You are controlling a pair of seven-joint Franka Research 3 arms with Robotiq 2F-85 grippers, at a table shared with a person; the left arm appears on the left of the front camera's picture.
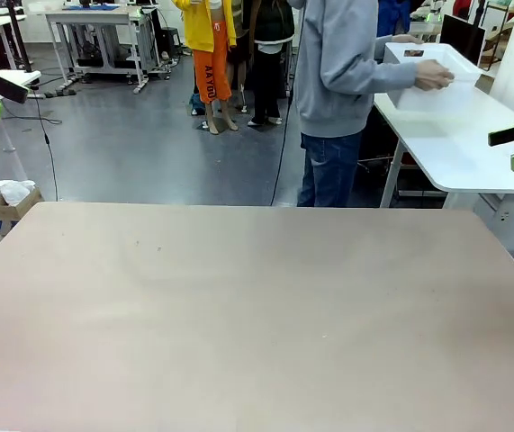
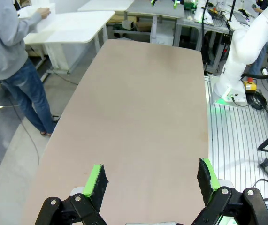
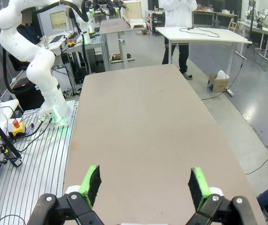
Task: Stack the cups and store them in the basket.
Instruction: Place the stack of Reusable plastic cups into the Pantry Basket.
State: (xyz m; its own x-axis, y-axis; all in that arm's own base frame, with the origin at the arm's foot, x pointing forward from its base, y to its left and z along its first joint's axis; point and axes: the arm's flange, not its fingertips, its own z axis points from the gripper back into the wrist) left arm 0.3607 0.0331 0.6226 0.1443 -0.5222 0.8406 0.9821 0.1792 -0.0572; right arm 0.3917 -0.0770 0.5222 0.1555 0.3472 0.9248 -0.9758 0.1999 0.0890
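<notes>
- Waiting with both tools parked: left gripper (image 2: 150,180) and right gripper (image 3: 143,185) hang with jaws spread wide, holding nothing, above the bare table (image 1: 257,315).
- Probably idle because nothing has been laid out for them.
- Basket (image 1: 432,76) sits on a white side table (image 1: 473,148) far right, the person's hand (image 1: 434,75) on its rim (contents hidden; cups not located).

No text, label or number can be read with certainty in these pictures; any print in the background is too small and blurred.
</notes>
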